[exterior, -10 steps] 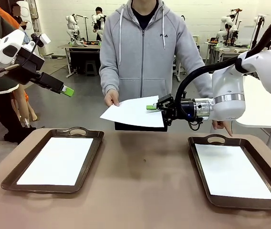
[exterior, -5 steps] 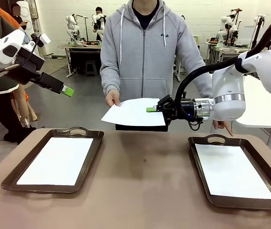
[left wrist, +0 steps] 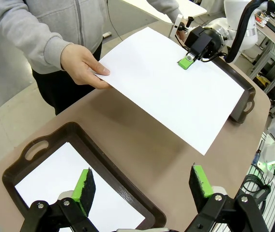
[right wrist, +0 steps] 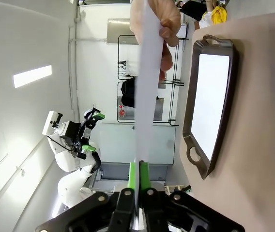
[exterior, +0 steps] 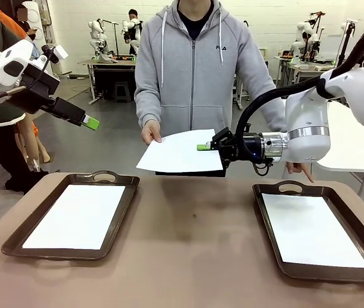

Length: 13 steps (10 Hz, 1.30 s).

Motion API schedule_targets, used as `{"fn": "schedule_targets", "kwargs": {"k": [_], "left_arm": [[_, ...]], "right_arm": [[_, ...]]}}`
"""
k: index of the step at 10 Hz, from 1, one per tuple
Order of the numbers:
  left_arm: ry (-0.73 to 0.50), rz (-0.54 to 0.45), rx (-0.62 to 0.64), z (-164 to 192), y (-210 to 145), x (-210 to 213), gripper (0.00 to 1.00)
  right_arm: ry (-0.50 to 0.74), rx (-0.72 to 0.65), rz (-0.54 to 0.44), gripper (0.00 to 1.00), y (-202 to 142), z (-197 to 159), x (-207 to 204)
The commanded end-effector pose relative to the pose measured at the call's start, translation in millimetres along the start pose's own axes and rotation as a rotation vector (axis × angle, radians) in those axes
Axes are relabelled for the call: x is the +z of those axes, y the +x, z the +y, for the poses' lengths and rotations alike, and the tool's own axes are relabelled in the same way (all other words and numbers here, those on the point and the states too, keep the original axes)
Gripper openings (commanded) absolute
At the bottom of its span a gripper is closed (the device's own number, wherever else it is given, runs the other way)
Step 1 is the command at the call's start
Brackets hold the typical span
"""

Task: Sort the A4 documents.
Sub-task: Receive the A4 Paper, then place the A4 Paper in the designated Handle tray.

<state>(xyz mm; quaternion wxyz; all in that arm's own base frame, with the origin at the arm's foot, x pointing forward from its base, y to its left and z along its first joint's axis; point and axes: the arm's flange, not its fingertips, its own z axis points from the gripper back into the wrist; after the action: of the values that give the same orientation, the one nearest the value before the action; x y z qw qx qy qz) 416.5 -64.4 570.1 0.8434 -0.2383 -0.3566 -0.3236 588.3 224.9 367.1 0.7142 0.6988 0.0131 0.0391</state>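
We see a thin white paper sheet (exterior: 181, 151) above the flat brown table (exterior: 188, 256), pinched tight by our right claw (exterior: 202, 147) and a person's hand (exterior: 150, 132). Our left claw (left wrist: 142, 186) gapes wide over a dark brown tray (exterior: 121, 212). Other robot tables stand behind.

On the table (exterior: 188, 244) before us, one tray (exterior: 115, 221) lies left and another tray (exterior: 272, 237) right, a sheet (exterior: 79, 215) in each. Between them, farther back, a person's hand (exterior: 150, 132) and our right gripper (exterior: 205, 147) hold a third sheet (exterior: 179, 153) above the table's far edge.

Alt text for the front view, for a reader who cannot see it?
The right claw pinches a white sheet that a person's hand holds at its other edge. Below, two brown trays each hold paper.
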Motion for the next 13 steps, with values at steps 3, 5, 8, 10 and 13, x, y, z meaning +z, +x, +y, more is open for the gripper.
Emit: {"fn": "schedule_targets", "kwargs": {"k": [3,5,8,10,13], "left_arm": [[-0.012,-0.002,-0.019,2,-2,0,1.0],[-0.012,-0.002,-0.019,2,-2,0,1.0],[-0.012,-0.002,-0.019,2,-2,0,1.0],[-0.012,-0.002,-0.019,2,-2,0,1.0],[-0.012,-0.002,-0.019,2,-2,0,1.0]], "right_arm": [[0.0,0.0,0.0,0.0,0,0,0],[0.0,0.0,0.0,0.0,0,0,0],[0.0,0.0,0.0,0.0,0,0,0],[0.0,0.0,0.0,0.0,0,0,0],[0.004,0.032,0.043,0.01,-9,5,6]]}}
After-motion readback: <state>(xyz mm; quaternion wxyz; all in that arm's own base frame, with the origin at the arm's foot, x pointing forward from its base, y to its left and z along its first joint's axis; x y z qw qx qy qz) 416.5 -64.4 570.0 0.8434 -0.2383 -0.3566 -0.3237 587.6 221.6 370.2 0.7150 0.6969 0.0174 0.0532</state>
